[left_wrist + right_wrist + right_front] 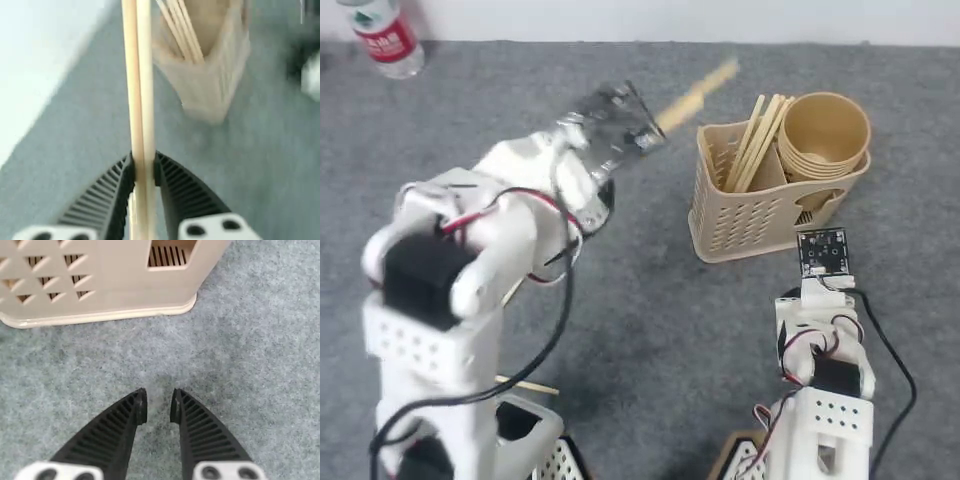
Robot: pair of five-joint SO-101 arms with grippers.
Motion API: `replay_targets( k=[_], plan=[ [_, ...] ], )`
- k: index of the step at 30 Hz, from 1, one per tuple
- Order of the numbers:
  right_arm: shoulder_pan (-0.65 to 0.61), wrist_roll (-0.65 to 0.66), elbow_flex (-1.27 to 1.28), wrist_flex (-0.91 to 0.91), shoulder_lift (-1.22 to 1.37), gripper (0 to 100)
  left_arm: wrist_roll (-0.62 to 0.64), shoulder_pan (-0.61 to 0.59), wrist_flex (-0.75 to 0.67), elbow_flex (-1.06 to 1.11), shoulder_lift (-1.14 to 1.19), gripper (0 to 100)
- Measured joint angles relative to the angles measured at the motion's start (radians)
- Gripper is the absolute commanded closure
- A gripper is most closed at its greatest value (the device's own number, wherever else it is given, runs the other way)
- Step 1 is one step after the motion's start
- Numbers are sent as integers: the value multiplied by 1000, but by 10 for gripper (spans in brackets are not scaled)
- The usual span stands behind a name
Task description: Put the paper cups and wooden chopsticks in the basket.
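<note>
My left gripper (143, 162) is shut on a pair of wooden chopsticks (137, 75) that point toward the beige basket (210, 85). From above, the left gripper (645, 130) hangs in the air left of the basket (750, 225), with the held chopsticks (695, 95) slanting up past its far left corner. Several chopsticks (755, 145) and a stack of paper cups (825, 135) stand inside the basket. My right gripper (158, 405) sits low over the carpet just in front of the basket's wall (115, 285), fingers slightly apart with nothing between them.
One loose chopstick (527, 384) lies on the grey carpet near the left arm's base. A plastic bottle (385, 35) stands at the far left corner. Open carpet stretches between the two arms.
</note>
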Motion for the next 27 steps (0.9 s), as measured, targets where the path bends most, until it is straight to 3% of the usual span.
replay_targets(
  k=[6, 9, 13, 18, 27],
  plan=[
    [0, 0, 0, 0, 0, 902, 376, 46, -261, 57, -63, 991],
    [0, 0, 0, 0, 0, 902, 477, 123, -393, 155, -94, 991],
    [0, 0, 0, 0, 0, 902, 520, 242, -595, 359, -149, 991],
    [0, 0, 0, 0, 0, 902, 551, 267, -954, 608, -172, 990],
    [0, 0, 0, 0, 0, 902, 560, 276, -1277, 651, -173, 989]
  ],
)
